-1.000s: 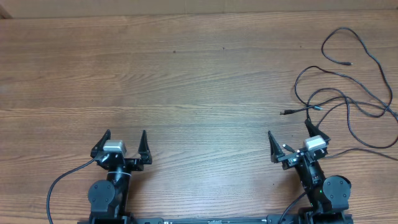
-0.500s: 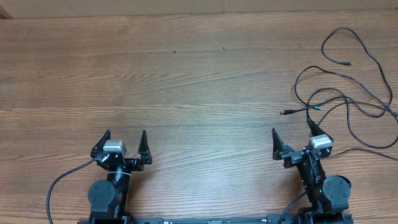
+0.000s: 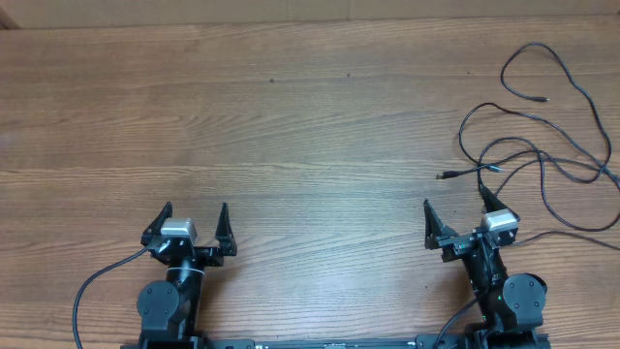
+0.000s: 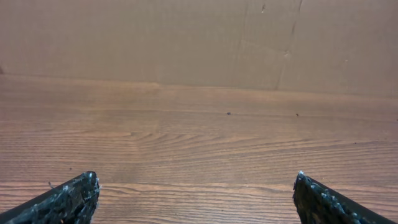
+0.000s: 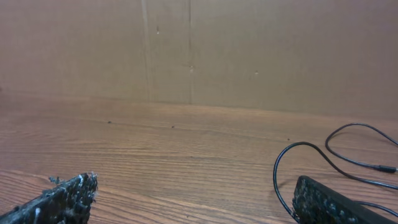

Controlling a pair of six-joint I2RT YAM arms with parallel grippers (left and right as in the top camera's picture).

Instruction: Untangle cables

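- Cables (image 3: 542, 165) lie in a loose tangle on the wooden desk (image 3: 291, 126), at its far right side in the overhead view. Their thin black loops cross one another and run off the right edge of the picture.
- We can make out small plug ends (image 3: 446, 175) among them. One points left at the near-left fringe of the tangle, and another lies further back inside a loop.
- The left hand (image 3: 195, 208) sits at the near edge on the left, its two fingers spread wide with nothing between them. It is well apart from the cables.
- In the left wrist view we see only the black fingertips (image 4: 74, 199) in the lower corners. Bare wood lies between them, and a brown cardboard wall (image 4: 186, 37) stands behind the desk.
- The right hand (image 3: 455, 202) sits at the near edge on the right, also fully spread and empty, just in front of the tangle.
- From above, the nearest strand passes close by its right finger. We cannot tell whether they touch.
- In the right wrist view a cable loop curves up and over beside the right finger (image 5: 323, 202), its left edge showing in the gap between the fingers.
- A thicker black cord (image 3: 92, 291) from the left arm curves over the desk at the near left.
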